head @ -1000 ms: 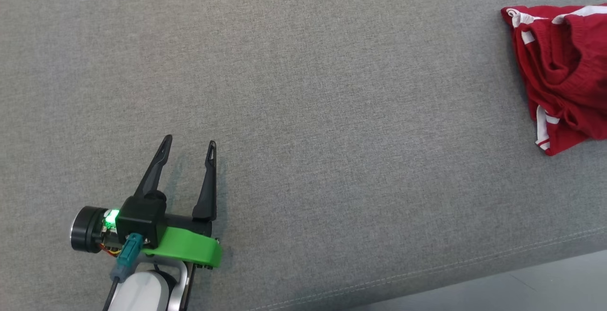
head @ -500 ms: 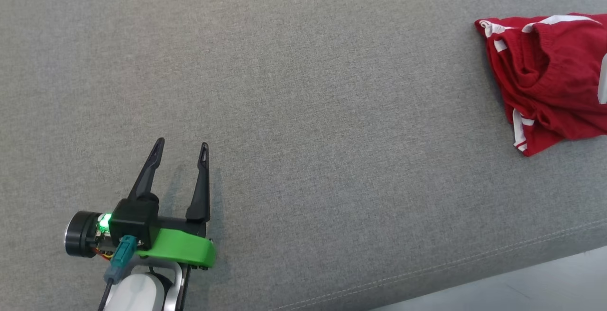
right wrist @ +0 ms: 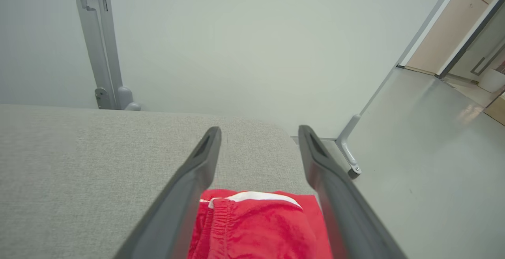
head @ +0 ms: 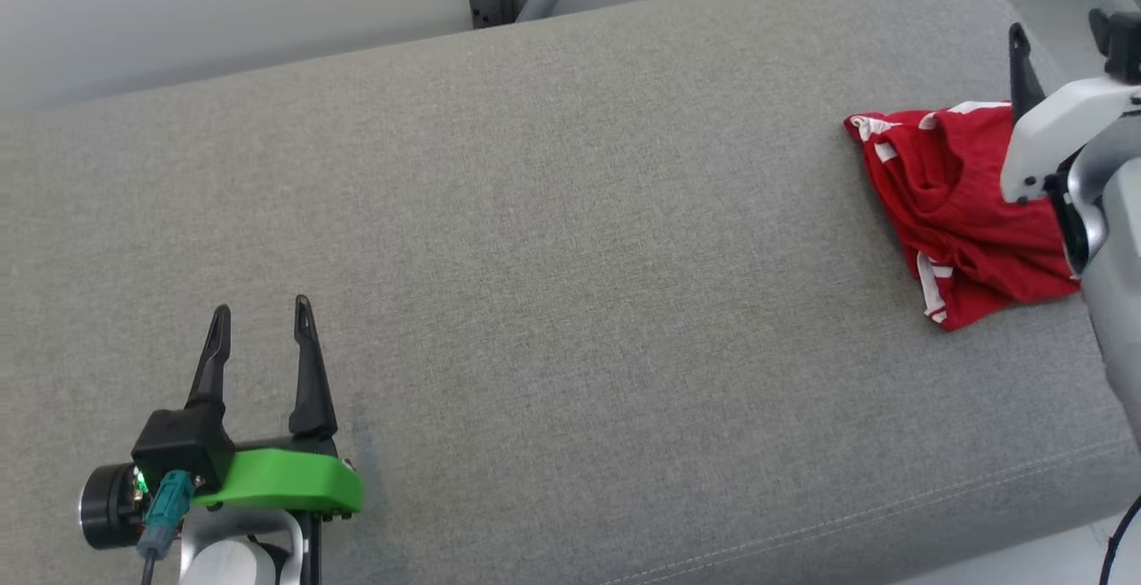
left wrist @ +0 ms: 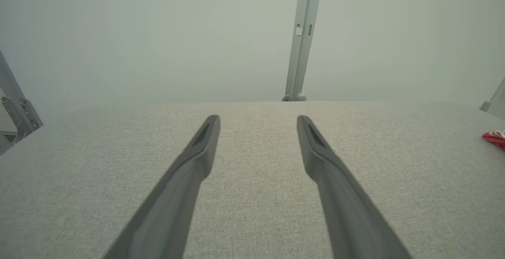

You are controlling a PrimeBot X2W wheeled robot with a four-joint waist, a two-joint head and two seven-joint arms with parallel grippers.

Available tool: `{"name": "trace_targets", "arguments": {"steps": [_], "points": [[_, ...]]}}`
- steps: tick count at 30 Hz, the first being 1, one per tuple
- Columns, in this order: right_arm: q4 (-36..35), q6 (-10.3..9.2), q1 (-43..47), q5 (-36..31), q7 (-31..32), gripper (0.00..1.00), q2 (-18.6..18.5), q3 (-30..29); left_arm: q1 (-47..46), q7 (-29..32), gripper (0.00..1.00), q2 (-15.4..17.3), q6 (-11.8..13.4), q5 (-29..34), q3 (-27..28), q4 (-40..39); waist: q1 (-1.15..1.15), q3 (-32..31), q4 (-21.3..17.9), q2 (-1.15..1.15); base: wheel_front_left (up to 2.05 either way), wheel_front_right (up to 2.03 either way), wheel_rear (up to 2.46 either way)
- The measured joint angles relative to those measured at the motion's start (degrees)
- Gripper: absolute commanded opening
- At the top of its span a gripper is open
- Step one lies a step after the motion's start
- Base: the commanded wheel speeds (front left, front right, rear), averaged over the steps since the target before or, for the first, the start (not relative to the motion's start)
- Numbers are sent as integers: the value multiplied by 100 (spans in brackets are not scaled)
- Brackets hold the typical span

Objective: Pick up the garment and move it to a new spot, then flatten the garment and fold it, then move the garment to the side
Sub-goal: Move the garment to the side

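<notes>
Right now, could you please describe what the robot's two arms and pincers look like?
The left pincer has two long black tapered fingers, slotted near the tips, on a black block with a bright green bracket, a teal connector with a dark cable, a small green light and a white forearm. The right pincer has the same dark fingers on a white and grey shell.

The crumpled red knit garment (head: 967,219) carries white stripes along its edges. The broad fabric cushion (head: 579,237) is plain heathered grey. The left gripper (head: 261,307) has black fingers (head: 310,371) and a bright green bracket (head: 276,482).
</notes>
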Motion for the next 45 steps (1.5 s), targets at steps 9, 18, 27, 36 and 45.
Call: {"name": "trace_targets", "arguments": {"steps": [9,18,27,36,45], "points": [[-1404,0,1373,709,-227,100,332,180,487,23,100,-2,213,-160,204,337,0,-703,163,0,0,0,0],[-3267,0,3328,547,-136,100,1126,-274,811,-77,100,-19,257,-300,288,458,0,-986,451,0,0,0,0],[-4991,0,4877,158,242,100,1695,-531,956,-149,100,-101,185,-319,154,475,0,-1076,677,0,0,0,0],[-5847,0,5649,412,397,100,1736,-357,964,-166,100,-109,32,-296,-23,514,0,-1098,795,0,0,0,0],[-6021,0,5879,538,364,100,1736,-172,910,-175,100,-129,8,-216,-187,499,0,-1073,788,0,0,0,0]]}}
